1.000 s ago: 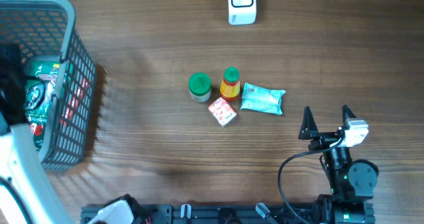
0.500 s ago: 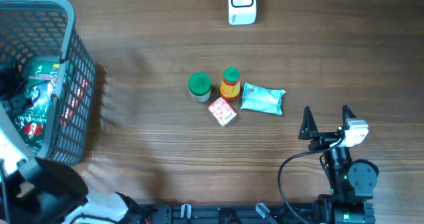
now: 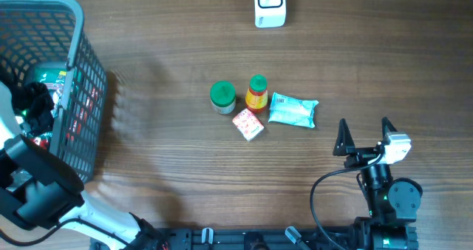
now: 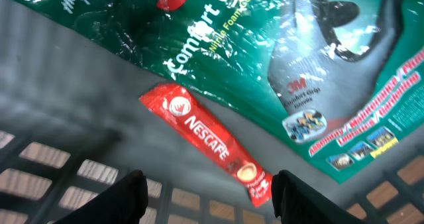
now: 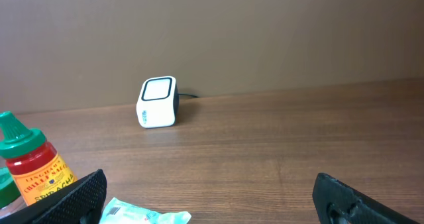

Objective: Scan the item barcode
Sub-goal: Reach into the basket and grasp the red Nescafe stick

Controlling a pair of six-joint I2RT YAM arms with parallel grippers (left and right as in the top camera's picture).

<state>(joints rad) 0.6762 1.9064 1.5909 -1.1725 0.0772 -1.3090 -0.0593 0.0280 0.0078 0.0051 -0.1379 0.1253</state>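
Note:
The white barcode scanner (image 3: 270,4) stands at the table's far edge, also facing my right wrist camera as the scanner (image 5: 158,102). My left gripper (image 4: 209,204) is open inside the grey basket (image 3: 74,28), low over its floor. Below it lie a red Nescafe sachet (image 4: 212,141) and a green 3M glove package (image 4: 265,45); the sachet's lower end reaches between the fingers, untouched. My right gripper (image 3: 364,135) stands open and holds nothing, near the front right of the table.
Mid-table sit a green-lidded jar (image 3: 222,97), an orange bottle (image 3: 256,92) with a green cap, a small red box (image 3: 247,123) and a teal packet (image 3: 293,109). The basket's mesh walls close round my left gripper.
My left arm has swung and dipped deeper into the basket, its dark wrist now over the green package. The right arm and the table items have not moved.

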